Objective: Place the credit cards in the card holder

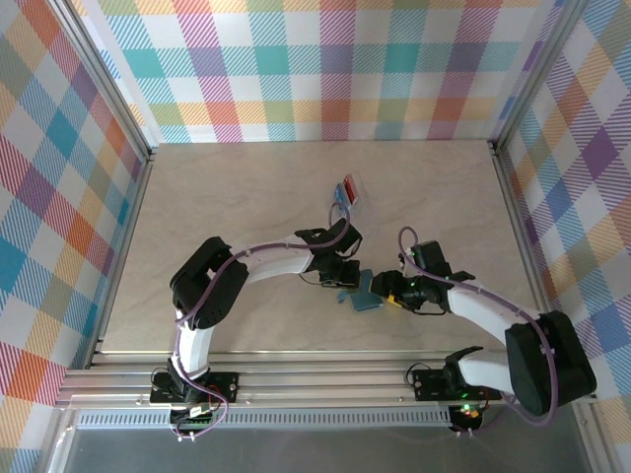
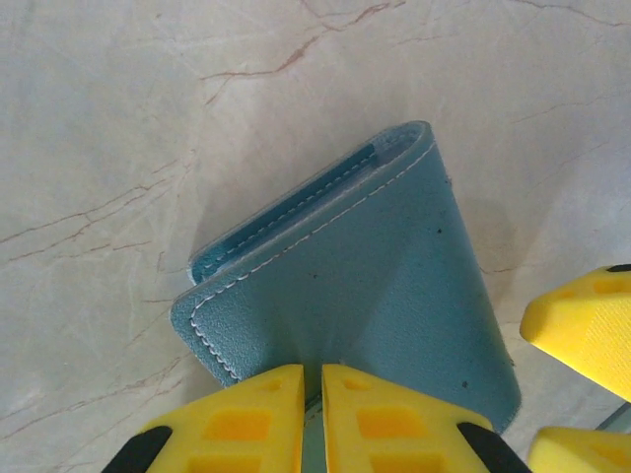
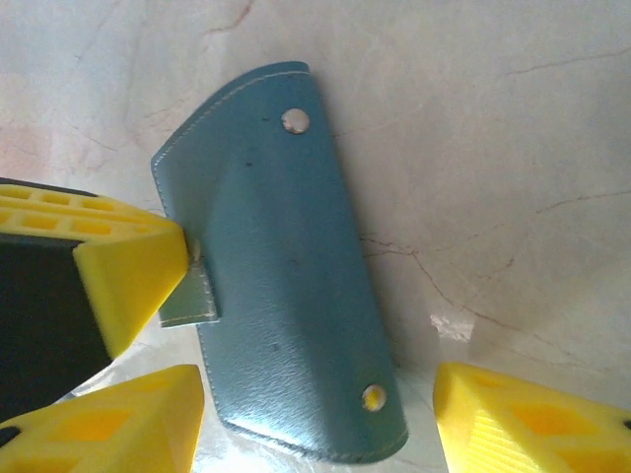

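Observation:
The teal card holder lies on the table between my two grippers. In the left wrist view the card holder rises like a tent, and my left gripper is shut at its small tab. In the right wrist view the card holder shows two snap studs and a small tab. My right gripper stands open astride its near end, with its fingertips clear of it. The red and blue credit cards lie together farther back on the table.
Aluminium rails and plaid walls close in the marble-patterned table on three sides. The left gripper's yellow finger sits close beside the card holder's tab in the right wrist view. A right finger shows in the left wrist view.

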You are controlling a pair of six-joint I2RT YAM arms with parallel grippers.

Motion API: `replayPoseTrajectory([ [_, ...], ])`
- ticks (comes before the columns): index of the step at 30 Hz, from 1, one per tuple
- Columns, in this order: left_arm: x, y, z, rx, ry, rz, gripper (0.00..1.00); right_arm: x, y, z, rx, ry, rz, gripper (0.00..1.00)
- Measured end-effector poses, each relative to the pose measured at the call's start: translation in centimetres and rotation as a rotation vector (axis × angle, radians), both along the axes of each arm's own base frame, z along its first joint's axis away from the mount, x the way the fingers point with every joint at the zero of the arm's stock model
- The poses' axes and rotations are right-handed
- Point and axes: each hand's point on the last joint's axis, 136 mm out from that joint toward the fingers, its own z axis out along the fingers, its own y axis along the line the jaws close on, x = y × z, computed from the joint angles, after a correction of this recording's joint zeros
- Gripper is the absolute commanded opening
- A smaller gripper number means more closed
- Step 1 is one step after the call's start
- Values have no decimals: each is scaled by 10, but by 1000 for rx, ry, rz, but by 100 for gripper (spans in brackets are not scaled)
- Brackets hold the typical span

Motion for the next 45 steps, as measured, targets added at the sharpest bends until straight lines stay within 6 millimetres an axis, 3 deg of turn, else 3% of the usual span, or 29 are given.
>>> replayPoseTrajectory([
  [5, -4, 6, -9, 15, 7, 2, 13, 0, 9, -8, 39, 29, 30, 61],
  [10, -4, 7, -9, -4, -3, 3, 12, 2, 23, -9, 109, 44, 68, 47],
  [13, -4, 8, -10, -6, 0, 4, 12, 1, 30, -6, 149, 48, 86, 26],
  [15, -3, 9, -10, -11, 5, 8, 12, 1, 34, -2, 169, 44, 96, 5],
  [16, -3, 10, -9, -19, 11, 8, 13, 1, 35, 0, 174, 36, 102, 0],
  [20, -1, 15, -3, -98, 51, 26, 35, 2, 25, 16, 128, -30, 72, 0],
  [25, -4, 62, 16, -120, 64, 89, 64, 19, 0, 64, -89, -211, 0, 0],
  [27, 1, 82, 35, -103, 0, 122, 70, 25, -7, 84, -212, -285, -28, 0],
  [30, 8, 98, 65, -96, -111, 148, 72, 20, -9, 92, -402, -329, -10, 0],
  [33, 14, 108, 73, -87, -156, 174, 71, 11, -11, 81, -626, -313, 37, 0],
  [38, 14, 137, 45, -9, -111, 236, 72, 1, -8, 52, -958, -272, 116, 0],
  [41, 16, 152, 36, 16, -90, 277, 72, -3, 2, 38, -1075, -270, 161, 21],
  [45, 22, 165, 32, 21, -80, 327, 72, -3, 38, 11, -1092, -267, 237, 45],
])
